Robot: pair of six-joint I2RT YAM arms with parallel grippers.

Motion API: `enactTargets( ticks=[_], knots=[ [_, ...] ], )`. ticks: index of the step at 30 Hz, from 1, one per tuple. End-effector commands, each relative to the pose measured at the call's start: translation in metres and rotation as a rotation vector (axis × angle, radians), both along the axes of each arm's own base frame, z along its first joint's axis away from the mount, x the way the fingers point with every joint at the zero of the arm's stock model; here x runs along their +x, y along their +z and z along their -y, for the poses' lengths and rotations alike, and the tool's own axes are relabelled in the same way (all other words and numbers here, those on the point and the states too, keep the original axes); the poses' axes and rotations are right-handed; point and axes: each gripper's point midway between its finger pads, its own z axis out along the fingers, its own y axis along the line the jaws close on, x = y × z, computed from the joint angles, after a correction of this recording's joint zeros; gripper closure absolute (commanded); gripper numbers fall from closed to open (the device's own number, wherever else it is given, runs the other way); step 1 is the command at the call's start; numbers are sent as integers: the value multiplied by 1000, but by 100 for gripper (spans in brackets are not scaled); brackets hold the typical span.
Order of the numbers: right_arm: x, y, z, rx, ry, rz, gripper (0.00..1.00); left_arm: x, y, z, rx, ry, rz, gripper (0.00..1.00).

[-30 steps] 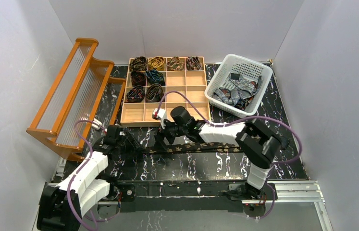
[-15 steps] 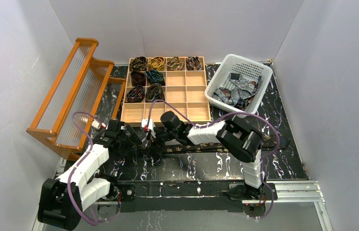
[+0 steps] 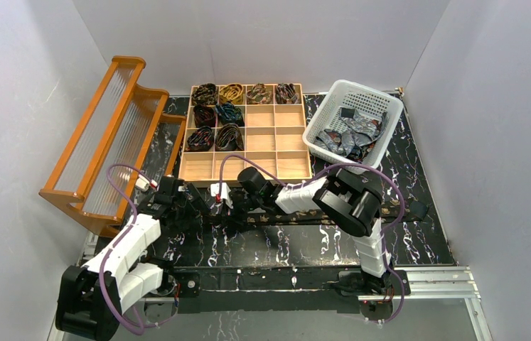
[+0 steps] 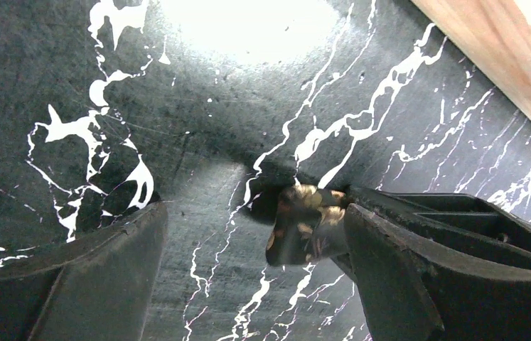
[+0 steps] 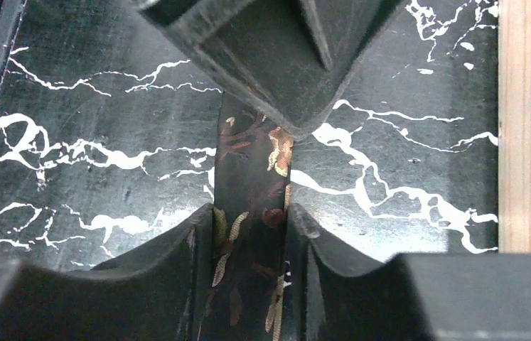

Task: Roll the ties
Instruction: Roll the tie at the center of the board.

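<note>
One black mat (image 3: 283,245) under everything; rack (image 3: 106,135) left of the tray (image 3: 275,128), basket (image 3: 333,158) of loose ties (image 3: 351,135) right of it. Eight coils (image 3: 230,112) fill the tray's back-left cells. Just in front of the tray a brown tie (image 3: 305,217) lies flat and stretched out, likely so it can be rolled from one end. There the right gripper (image 5: 250,220) pinches the strip across its width. The left gripper (image 4: 251,220) is spread wide, tie tip beside one finger, probably placed to start the coil.
</note>
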Motion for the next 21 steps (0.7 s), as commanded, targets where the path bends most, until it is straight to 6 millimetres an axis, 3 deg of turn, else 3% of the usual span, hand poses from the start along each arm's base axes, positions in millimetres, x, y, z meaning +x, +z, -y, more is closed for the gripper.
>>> enactTargets(
  ticks=[1, 4, 9, 14, 18, 21],
  knots=[
    [-8, -26, 19, -83, 41, -33, 56, -1, -1, 3, -20, -21, 32, 9],
    [-18, -32, 28, -112, 57, -71, 64, -3, -4, 9, -54, -36, 37, 9],
    [-31, -40, 46, -147, 85, -82, 66, -8, -6, 15, -111, -28, 59, 9],
    [-33, -41, 51, -169, 92, -83, 64, -9, 1, 23, -180, -28, 125, 11],
    [-31, -38, 51, -166, 88, -78, 64, -12, 2, 29, -238, -18, 164, 22],
    [-30, -41, 50, -173, 82, -82, 64, -18, -2, 31, -266, -6, 159, 37]
  ],
)
